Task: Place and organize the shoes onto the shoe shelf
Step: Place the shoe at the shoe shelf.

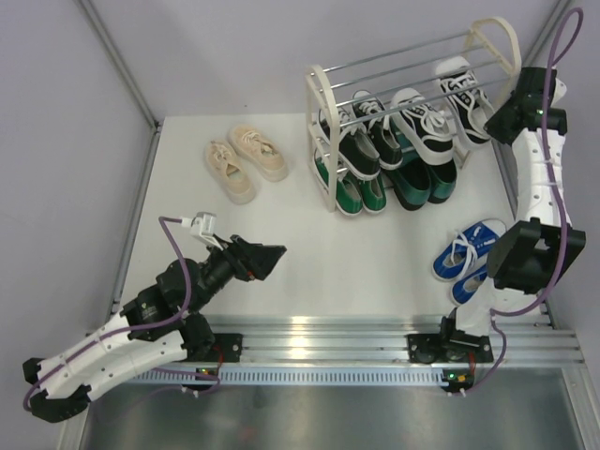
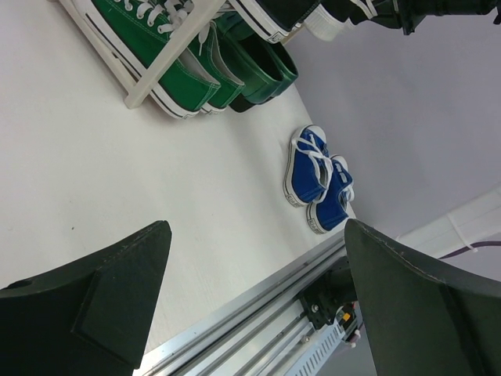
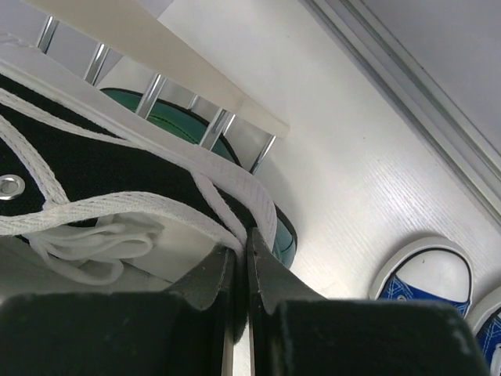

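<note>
The shoe shelf (image 1: 319, 122) stands at the back right. On it are black canvas sneakers (image 1: 361, 131), green canvas sneakers (image 1: 349, 192), dark green loafers (image 1: 417, 183) and two striped sneakers (image 1: 422, 122). My right gripper (image 3: 246, 243) is shut on the heel rim of one black-and-white striped sneaker (image 3: 94, 168), which lies on the rods at the shelf's right end (image 1: 466, 94). Cream sneakers (image 1: 246, 159) sit on the table left of the shelf. Blue sneakers (image 1: 469, 258) lie at the front right. My left gripper (image 1: 267, 261) hangs open over the table's front left, holding nothing.
A metal rail (image 1: 319, 342) runs along the near edge with both arm bases on it. Grey walls close in the table on the left, back and right. The right arm's elbow (image 1: 530, 253) hangs just beside the blue sneakers (image 2: 317, 180).
</note>
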Controlling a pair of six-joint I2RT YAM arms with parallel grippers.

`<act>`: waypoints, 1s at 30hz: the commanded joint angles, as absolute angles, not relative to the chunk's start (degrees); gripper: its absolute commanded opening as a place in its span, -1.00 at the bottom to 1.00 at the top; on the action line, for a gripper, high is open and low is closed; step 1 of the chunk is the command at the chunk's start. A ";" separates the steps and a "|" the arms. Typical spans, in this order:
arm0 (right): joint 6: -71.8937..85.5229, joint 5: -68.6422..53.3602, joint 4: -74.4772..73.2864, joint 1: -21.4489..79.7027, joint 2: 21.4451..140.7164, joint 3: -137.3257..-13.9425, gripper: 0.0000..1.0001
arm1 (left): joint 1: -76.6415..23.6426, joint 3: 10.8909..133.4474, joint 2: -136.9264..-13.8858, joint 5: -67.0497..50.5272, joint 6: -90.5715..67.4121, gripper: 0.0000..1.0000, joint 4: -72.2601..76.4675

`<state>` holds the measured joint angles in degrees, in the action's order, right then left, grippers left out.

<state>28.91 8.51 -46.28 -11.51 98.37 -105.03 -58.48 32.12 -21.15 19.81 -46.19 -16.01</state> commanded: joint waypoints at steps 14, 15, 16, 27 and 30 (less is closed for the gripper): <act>33.31 3.78 -38.85 -10.02 98.61 -106.88 -0.21 | -58.36 32.87 -21.71 18.90 -47.37 0.96 -15.29; 33.22 3.43 -38.76 -10.02 98.53 -106.88 -0.18 | -58.36 32.87 -21.88 18.90 -47.37 0.96 -15.29; 33.22 3.34 -38.76 -10.11 98.53 -106.88 -0.15 | -58.36 32.96 -21.80 18.81 -47.29 0.96 -15.29; 27.61 -1.58 -33.23 -11.78 90.81 -102.57 0.53 | -58.36 33.31 -21.27 17.05 -46.41 0.96 -15.29; 25.41 -1.41 -32.17 -12.39 87.38 -99.51 0.57 | -58.27 33.57 -21.27 16.88 -45.70 0.96 -15.38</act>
